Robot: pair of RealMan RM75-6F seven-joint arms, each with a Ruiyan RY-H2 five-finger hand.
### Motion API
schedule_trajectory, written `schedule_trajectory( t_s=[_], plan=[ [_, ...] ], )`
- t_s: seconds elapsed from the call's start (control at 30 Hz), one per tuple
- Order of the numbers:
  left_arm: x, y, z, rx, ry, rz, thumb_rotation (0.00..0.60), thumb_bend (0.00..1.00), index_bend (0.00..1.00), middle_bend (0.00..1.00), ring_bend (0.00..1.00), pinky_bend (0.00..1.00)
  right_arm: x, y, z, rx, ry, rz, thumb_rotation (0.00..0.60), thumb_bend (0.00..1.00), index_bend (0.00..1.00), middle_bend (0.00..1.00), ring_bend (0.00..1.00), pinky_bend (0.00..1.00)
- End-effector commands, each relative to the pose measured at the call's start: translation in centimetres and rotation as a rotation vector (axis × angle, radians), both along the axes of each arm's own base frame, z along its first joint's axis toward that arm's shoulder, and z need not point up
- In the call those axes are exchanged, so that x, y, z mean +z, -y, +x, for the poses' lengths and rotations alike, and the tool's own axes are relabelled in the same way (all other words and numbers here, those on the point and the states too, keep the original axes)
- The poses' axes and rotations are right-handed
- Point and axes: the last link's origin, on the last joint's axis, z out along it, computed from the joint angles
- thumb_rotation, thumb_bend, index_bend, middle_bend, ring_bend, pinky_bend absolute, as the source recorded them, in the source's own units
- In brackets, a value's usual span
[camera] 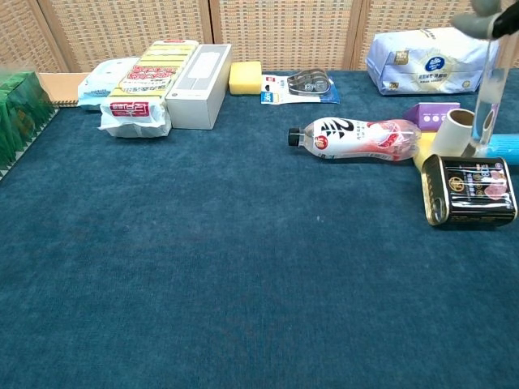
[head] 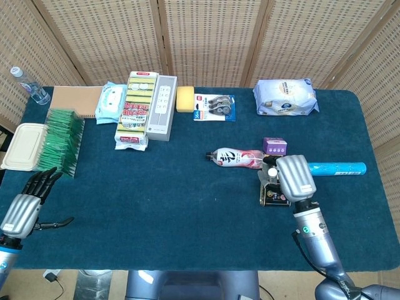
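Note:
My right hand (head: 294,178) hovers above the dark tin can (head: 269,195), its back turned up and hiding the yellow item beside the can. The chest view catches only its blurred fingers (camera: 489,97) hanging down at the right edge, above the paper roll (camera: 454,130) and the can (camera: 470,190), with a clear plastic bottle in them. A pink-labelled bottle (head: 236,158) lies on its side just left of the hand. A purple box (head: 274,146) sits behind it and a blue tube (head: 337,168) lies to its right. My left hand (head: 25,203) holds nothing, fingers spread, at the front left table edge.
Along the back stand a white wipes pack (head: 285,96), a tape pack (head: 214,106), a yellow sponge (head: 185,99), a white box (head: 162,106), a sponge pack (head: 136,109) and blue wet wipes (head: 111,102). Green packets (head: 62,140) and a beige container (head: 24,145) lie far left.

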Motion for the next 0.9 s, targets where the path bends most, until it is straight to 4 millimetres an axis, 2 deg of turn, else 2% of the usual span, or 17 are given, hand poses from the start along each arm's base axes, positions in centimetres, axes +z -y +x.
schedule_trajectory(
  t_s=[0.03,0.23,0.37,0.53,0.9],
  plan=[
    [0.1,0.0,0.2,-0.014,0.011,0.004,0.366,0.00,0.00,0.00,0.00,0.03,-0.5,1.2,1.6,0.050,0.079,-0.044,0.600,0.53,0.77,0.96,1.00,1.00],
    [0.3,-0.2,0.1,-0.005,0.008,0.017,0.363,0.00,0.00,0.00,0.00,0.03,-1.0,3.3,2.1,0.080,0.135,-0.104,0.600,0.53,0.77,0.96,1.00,1.00],
    [0.2,-0.2,0.2,-0.006,0.003,0.012,0.366,0.00,0.00,0.00,0.00,0.03,-1.0,4.9,1.9,0.065,0.198,-0.115,0.600,0.52,0.77,0.96,1.00,1.00],
    [0.2,-0.1,0.4,-0.008,-0.006,0.013,0.372,0.00,0.00,0.00,0.00,0.03,-0.8,6.1,1.4,0.066,0.193,-0.132,0.600,0.51,0.77,0.96,1.00,1.00],
    [0.4,-0.6,0.4,0.008,-0.025,0.043,0.371,0.00,0.00,0.00,0.00,0.03,-0.1,7.6,-1.7,-0.005,0.166,-0.150,0.600,0.51,0.77,0.96,1.00,1.00]
  ],
)
